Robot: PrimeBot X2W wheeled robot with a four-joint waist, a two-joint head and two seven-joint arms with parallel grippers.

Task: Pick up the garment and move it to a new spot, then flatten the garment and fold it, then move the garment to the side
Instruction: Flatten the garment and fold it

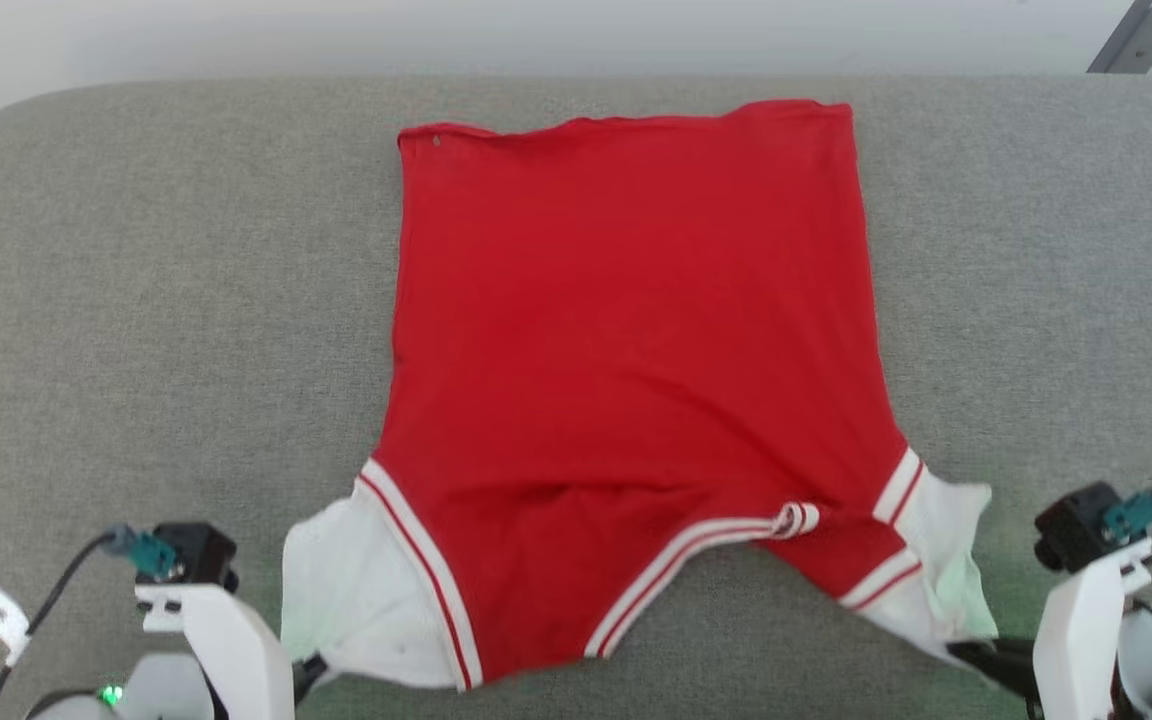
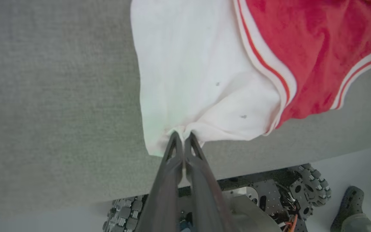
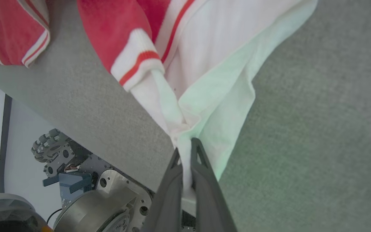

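Observation:
The garment (image 1: 626,330), a red jersey with white sleeves and red-and-white striped trim, lies spread on the grey padded table (image 1: 136,300), plain red side up, hem at the far end and sleeves toward me. My left gripper (image 2: 182,135) is shut on the edge of the white left sleeve (image 2: 188,71), the cloth bunched at its tips. My right gripper (image 3: 185,145) is shut on the white right sleeve (image 3: 224,80), cloth pinched between its fingers. Both wrists show at the bottom corners of the head view, left (image 1: 216,620) and right (image 1: 1086,600).
The table's near edge (image 2: 269,148) runs just behind the grippers; below it are my wheeled base (image 2: 301,190) and the pale floor. A dark shoe-like object (image 2: 349,206) lies on the floor. A grey metal bracket (image 1: 1136,35) stands past the table's far right corner.

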